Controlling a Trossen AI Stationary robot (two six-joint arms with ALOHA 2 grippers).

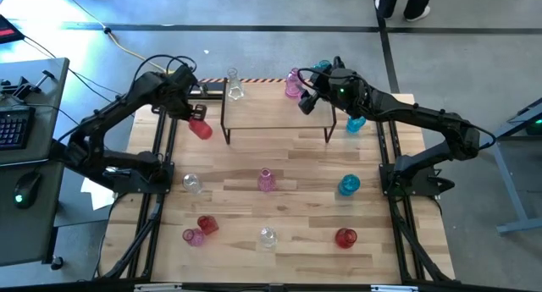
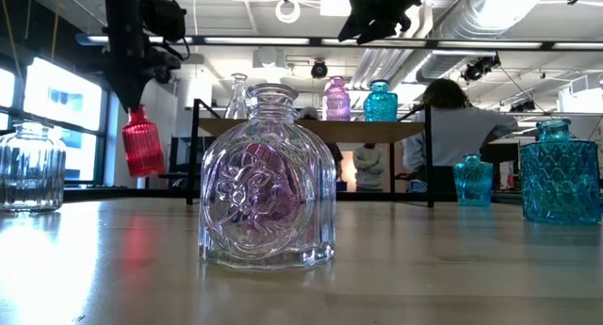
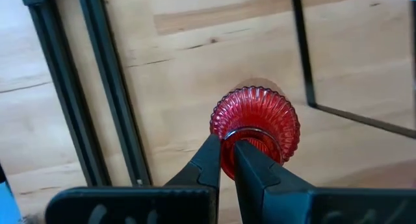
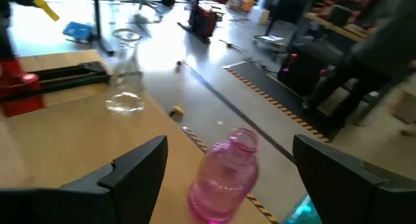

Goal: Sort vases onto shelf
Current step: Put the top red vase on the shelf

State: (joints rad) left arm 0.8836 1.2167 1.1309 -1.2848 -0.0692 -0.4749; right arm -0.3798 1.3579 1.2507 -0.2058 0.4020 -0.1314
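A: Shelf [image 1: 279, 114] – contents?
B: 3 items on the back edge: clear vase [image 1: 235, 86] at the left corner, pink vase [image 1: 293, 84] right of centre, blue vase [image 1: 321, 68] just beside the pink one. Rest of the board bare.

A: Left gripper [image 1: 196, 114]?
B: Off the shelf's left end, above the tabletop [image 1: 296, 157]. Fingers pinched on the neck of a ribbed red vase [image 1: 201, 127]; in the low view the vase hangs clear of the wood, about level with the shelf board.

A: Right gripper [image 1: 306, 101]?
B: Over the shelf's right half, just in front of the pink vase. Fingers spread wide, nothing between them; the right wrist view shows the pink vase framed in the gap, standing upright.

A: Loose stock on the tabletop?
B: Blue vase no. 2 [image 1: 356, 121] just off the shelf's right leg. Mid row: clear [image 1: 193, 184] left, pink [image 1: 266, 180] centre, blue [image 1: 349, 185] right. Front row: red [image 1: 207, 225] w/ pink [image 1: 194, 236] touching or nearly so, clear [image 1: 268, 236] centre, red [image 1: 345, 237] right.

A: Other?
B: Seated person [image 2: 457, 137] in the room behind the table, low view.
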